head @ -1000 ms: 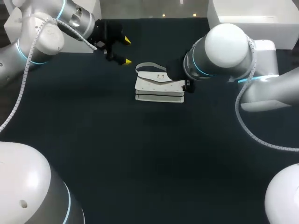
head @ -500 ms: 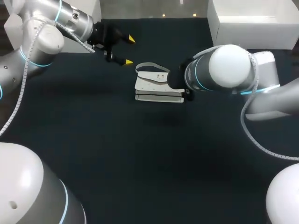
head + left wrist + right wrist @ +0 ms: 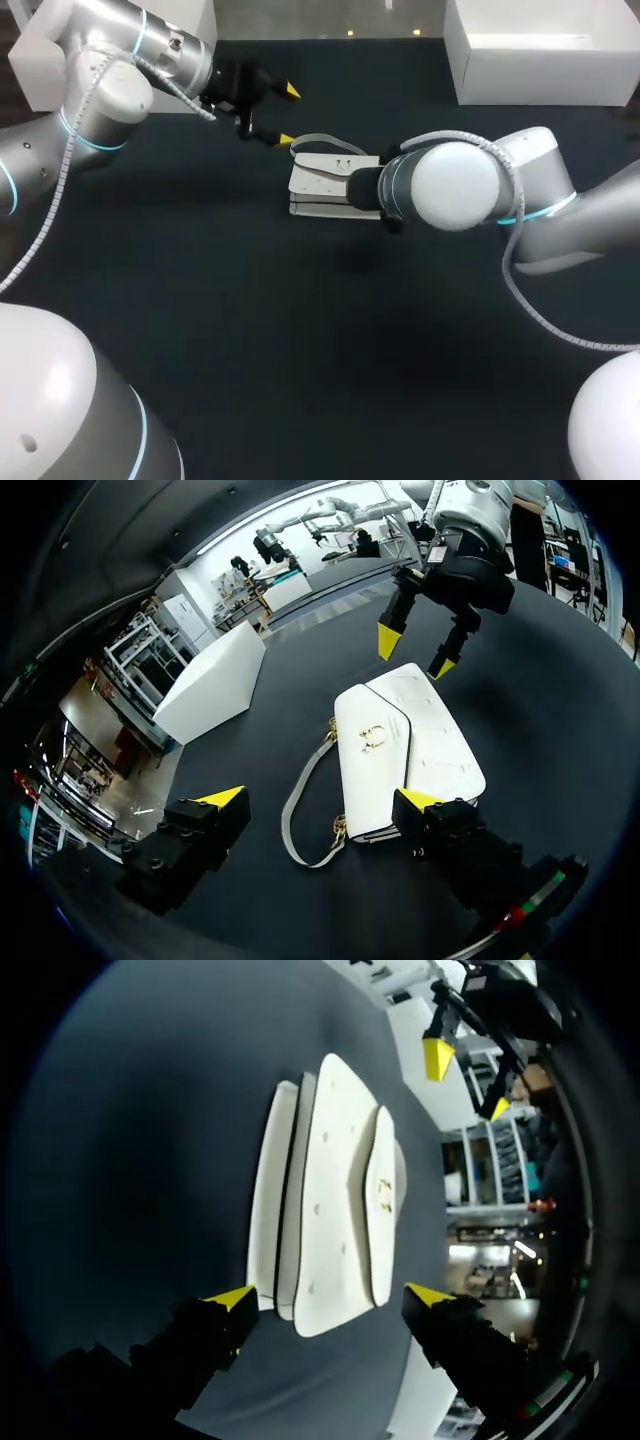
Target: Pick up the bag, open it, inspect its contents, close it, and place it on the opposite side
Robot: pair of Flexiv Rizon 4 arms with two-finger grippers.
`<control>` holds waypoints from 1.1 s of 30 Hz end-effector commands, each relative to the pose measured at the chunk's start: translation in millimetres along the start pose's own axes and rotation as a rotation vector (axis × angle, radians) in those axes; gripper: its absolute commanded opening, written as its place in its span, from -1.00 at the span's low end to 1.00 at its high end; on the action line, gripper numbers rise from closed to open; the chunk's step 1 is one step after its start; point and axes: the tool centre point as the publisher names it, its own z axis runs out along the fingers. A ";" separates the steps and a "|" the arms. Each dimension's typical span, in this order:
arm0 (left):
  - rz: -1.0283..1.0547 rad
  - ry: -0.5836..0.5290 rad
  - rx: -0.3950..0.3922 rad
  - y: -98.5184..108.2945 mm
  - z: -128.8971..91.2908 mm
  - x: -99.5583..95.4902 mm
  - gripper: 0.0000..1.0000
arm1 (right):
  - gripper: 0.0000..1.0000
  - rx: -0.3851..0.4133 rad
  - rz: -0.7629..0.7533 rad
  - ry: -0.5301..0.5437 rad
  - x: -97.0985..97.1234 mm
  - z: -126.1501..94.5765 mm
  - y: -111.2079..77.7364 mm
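Bench point(image 3: 300, 350): dark and flat. It carries the bag, so both arms have to work down toward it.
Right arm point(image 3: 460, 185): it comes in from our right and ends over the bag's near end. In the head view its bulk hides that end.
Left arm point(image 3: 100, 100): it comes in from our left and stops just beside the bag's strap end, opposite the right arm. We judge that this frames the bag for a two-sided pick.
Bag point(image 3: 410, 745): white, lying flat on the bench between the two tools, flap upward and closed. It is not lifted.
Right tool point(image 3: 330, 1297): spread, with one finger either side of the bag's short end. We see no firm contact. We judge that it is lined up to pinch that end.
Left tool point(image 3: 320, 800): spread, with the strap loop between its fingers and one tip at the bag's corner. It grips nothing.
Strap point(image 3: 290, 820): slack, looping onto the bench from the left tool's end. It is the likely handle.
Clasp point(image 3: 373, 738): small, metal and centred on the flap. We judge that it must be released to open the bag.
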 end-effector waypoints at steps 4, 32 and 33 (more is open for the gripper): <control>0.011 0.009 0.001 2.3 11.0 -0.7 1.00 | 0.33 0.025 0.006 -0.031 2.7 16.2 6.0; 0.000 0.048 0.010 9.8 19.8 3.1 1.00 | -0.62 0.058 0.015 -0.043 2.9 25.5 9.4; 0.001 0.049 0.010 9.5 20.1 3.1 1.00 | -0.67 0.057 0.018 -0.046 3.0 25.6 9.4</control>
